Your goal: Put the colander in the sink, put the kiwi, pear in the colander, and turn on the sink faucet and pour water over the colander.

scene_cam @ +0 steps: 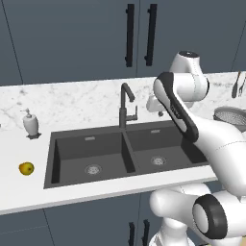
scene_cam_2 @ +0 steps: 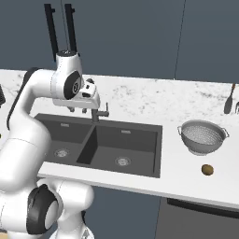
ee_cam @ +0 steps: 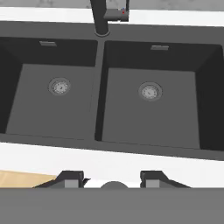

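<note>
- Cabinets, dark blue-grey flat fronts with long black bar handles [scene_cam: 129, 34], fill the wall behind and above the claw; matching fronts run under the counter.
- White marble-veined counter [scene_cam_2: 186, 184] and backsplash stretch to both sides of the claw, well past it each way.
- Dark grey rectangular double-basin sink [ee_cam: 101, 83] lies directly below and ahead of the claw, a round silver drain in each basin; both basins hold nothing.
- Tall slim dark grey faucet [scene_cam: 126, 106] with a bent spout stands behind the divider, just beyond the claw; in the right base view the hand covers most of it, and in the hand view its top is cut off by the frame.
- Round silvery perforated metal colander [scene_cam_2: 202, 136] sits upright on the counter, well off to the claw's right; in the left base view the arm hides most of it.
- White soap bottle [scene_cam: 30, 123] stands far to the claw's left, at the back of the counter.
- Claw [ee_cam: 113, 178] hangs over the sink's front edge, finger tips parted with a plain gap, nothing between them.
- Small yellow pear [scene_cam: 26, 168] rests far left of the claw, near the counter's front.
- Small brown roundish kiwi [scene_cam_2: 207, 170] lies far right, just in front of the colander, apart from it.
- Dark utensil [scene_cam_2: 228, 101] leans by the backsplash far right; too small to identify.
</note>
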{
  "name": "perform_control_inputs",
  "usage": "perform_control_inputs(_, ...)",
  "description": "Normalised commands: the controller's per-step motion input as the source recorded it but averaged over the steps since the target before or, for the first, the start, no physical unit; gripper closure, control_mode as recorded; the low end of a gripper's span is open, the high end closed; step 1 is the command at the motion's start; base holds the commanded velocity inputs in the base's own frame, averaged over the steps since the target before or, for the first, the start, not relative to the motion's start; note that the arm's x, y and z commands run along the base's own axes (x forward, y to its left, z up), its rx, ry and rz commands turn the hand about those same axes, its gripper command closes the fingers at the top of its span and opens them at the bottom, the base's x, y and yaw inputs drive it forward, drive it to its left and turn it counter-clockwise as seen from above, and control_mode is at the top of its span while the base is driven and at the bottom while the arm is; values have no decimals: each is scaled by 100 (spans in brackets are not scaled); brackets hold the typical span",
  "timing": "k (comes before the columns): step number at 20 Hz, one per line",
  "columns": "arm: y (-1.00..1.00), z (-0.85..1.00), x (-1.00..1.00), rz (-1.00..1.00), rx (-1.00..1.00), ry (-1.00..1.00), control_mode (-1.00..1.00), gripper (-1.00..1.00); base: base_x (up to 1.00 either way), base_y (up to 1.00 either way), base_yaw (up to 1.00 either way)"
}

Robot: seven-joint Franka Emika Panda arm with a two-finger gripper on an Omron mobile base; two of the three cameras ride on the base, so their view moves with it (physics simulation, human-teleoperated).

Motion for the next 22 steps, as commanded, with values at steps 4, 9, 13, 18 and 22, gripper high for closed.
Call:
perform_control_inputs(4,-1,0,-10,0,0,0,-100,-100,0,0,0)
perform_control_inputs(9,-41,-2,0,0,0,0,-100,-100,0,0,0)
perform_control_inputs(13,-79,-12,11,0,0,0,-100,-100,0,0,0)
perform_control_inputs(18,-95,-19,23,0,-1,0,-100,-100,0,0,0)
perform_control_inputs(22,-97,-19,31,0,-3,0,-100,-100,0,0,0)
